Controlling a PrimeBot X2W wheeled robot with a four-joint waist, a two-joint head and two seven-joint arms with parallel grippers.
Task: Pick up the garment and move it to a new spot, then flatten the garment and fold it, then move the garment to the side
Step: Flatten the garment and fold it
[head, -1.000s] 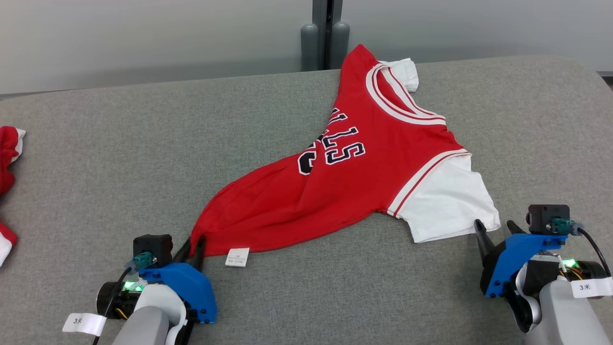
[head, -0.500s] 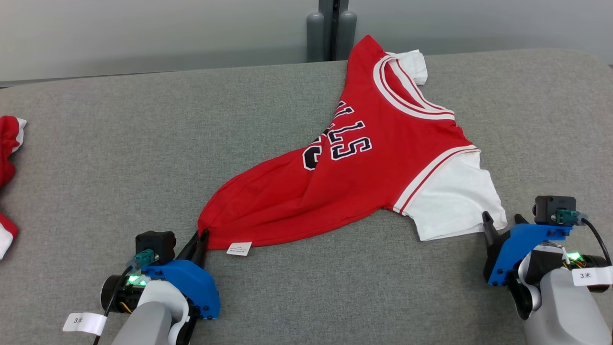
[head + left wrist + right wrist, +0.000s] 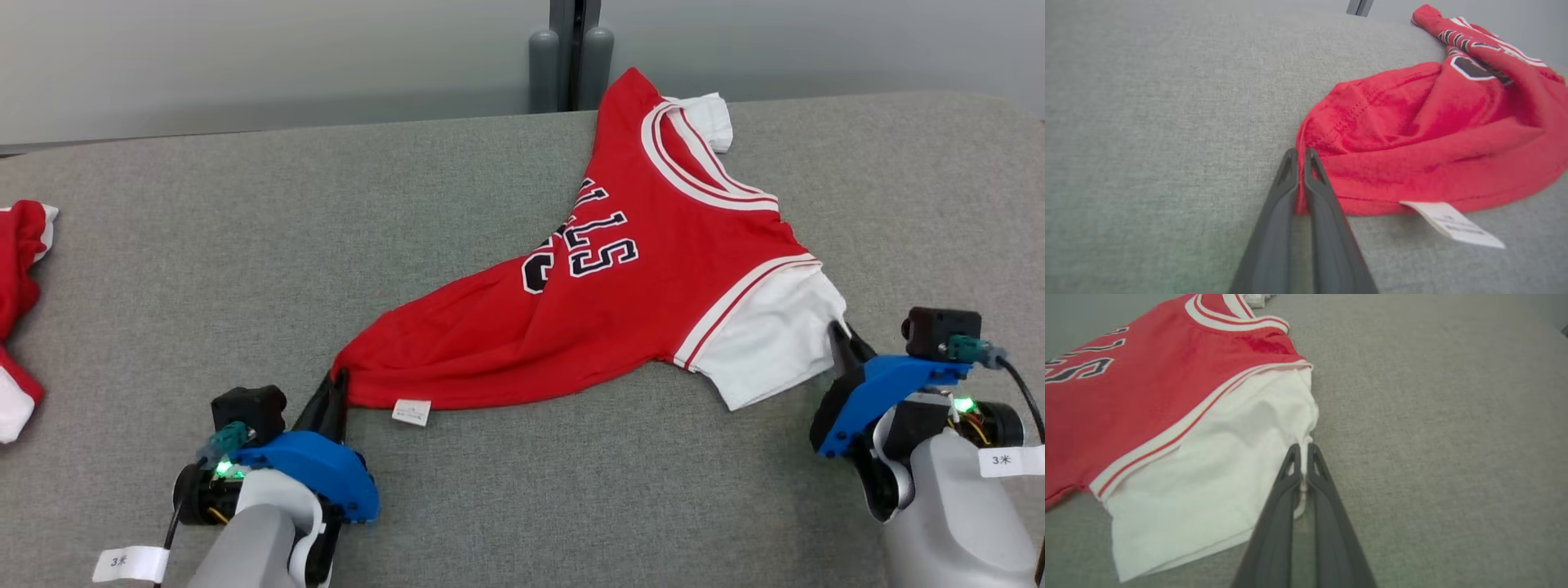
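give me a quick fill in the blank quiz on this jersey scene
The left gripper is shut on the jersey's ____ hem. The right gripper is shut on its ____ sleeve. The care label by the hem is ____. The table is covered in ____ fabric.
Missing: red; white; white; grey

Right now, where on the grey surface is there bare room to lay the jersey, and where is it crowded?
Widest bare patch: grey surface between the second red garment at left and the jersey. Another strip lies between the left end effector and right end effector, nearside. Crowded: centre-right, under the jersey.
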